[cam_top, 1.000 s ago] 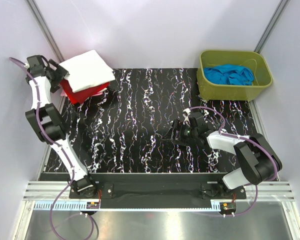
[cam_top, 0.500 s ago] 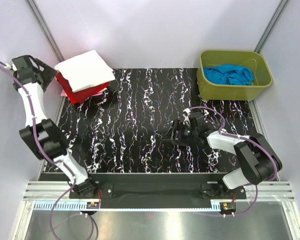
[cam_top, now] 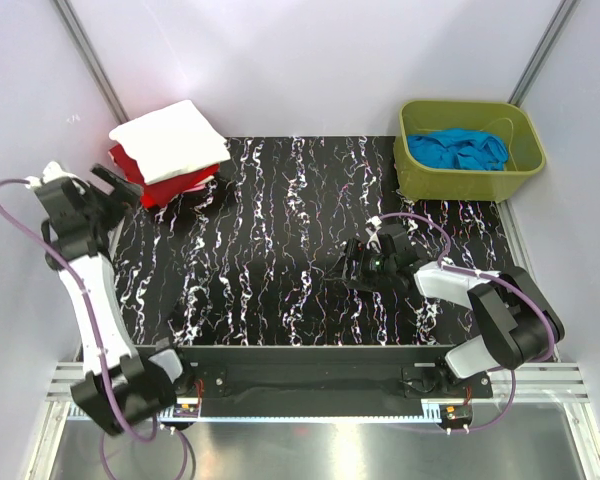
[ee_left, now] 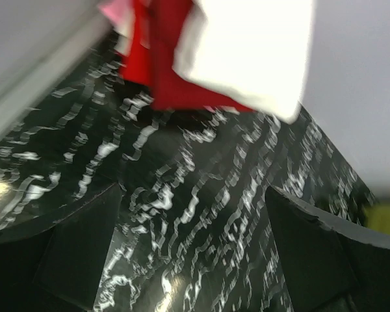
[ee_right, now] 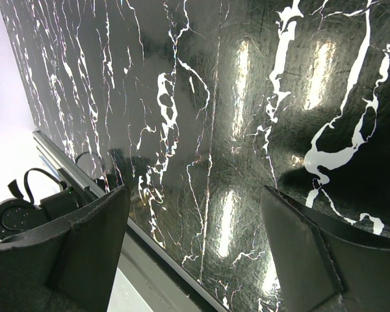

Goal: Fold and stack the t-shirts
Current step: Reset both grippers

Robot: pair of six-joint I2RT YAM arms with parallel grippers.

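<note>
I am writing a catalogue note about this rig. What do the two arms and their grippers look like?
The left arm and the right arm both have white links between bulky black joints. A thin purple cable loops along each. The left gripper and the right gripper are black, with broad, flat, matte fingers. No markings are readable.

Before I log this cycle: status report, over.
Left gripper open, empty. Right gripper open, empty. White t-shirt folded atop red t-shirt. Nothing in the way.
</note>
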